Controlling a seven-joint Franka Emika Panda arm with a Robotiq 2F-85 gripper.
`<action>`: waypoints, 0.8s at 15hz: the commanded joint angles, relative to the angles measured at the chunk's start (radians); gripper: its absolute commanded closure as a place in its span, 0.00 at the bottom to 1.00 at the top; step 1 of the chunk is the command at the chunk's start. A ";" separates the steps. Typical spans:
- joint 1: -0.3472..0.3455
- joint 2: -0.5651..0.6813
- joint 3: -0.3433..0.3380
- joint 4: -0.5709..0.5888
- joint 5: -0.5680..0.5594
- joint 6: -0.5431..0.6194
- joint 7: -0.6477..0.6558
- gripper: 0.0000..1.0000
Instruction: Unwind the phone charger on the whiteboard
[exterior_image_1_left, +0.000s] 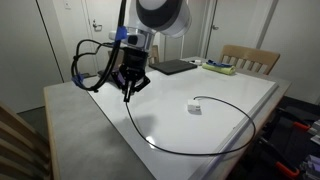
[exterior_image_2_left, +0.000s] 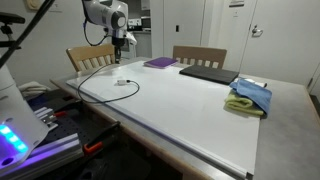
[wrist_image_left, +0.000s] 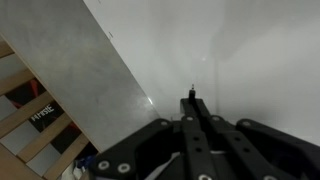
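Observation:
The phone charger is a thin black cable (exterior_image_1_left: 190, 154) lying in a wide loop on the whiteboard (exterior_image_1_left: 215, 125), with its small white plug block (exterior_image_1_left: 195, 108) resting inside the loop. In the other exterior view the cable (exterior_image_2_left: 84, 90) and plug block (exterior_image_2_left: 120, 83) lie on the whiteboard's (exterior_image_2_left: 190, 110) far left part. My gripper (exterior_image_1_left: 128, 95) is shut on the cable's free end and holds it raised above the board's edge; it also shows in an exterior view (exterior_image_2_left: 119, 44). In the wrist view the jaws (wrist_image_left: 191, 100) are closed, with a small cable tip (wrist_image_left: 191, 90) sticking out.
A purple book (exterior_image_2_left: 160, 62), a dark laptop (exterior_image_2_left: 207, 73) and blue and yellow-green cloths (exterior_image_2_left: 250, 97) lie along the board's far side. Wooden chairs (exterior_image_2_left: 198, 55) stand behind. The grey tabletop (wrist_image_left: 80, 70) borders the board, with wooden slats (exterior_image_1_left: 15, 140) beyond it.

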 joint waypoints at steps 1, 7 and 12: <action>0.028 -0.003 -0.025 0.004 0.024 0.000 -0.011 0.94; 0.020 0.014 -0.011 0.011 0.020 0.007 -0.054 0.98; 0.032 0.093 0.061 0.072 0.013 0.015 -0.245 0.98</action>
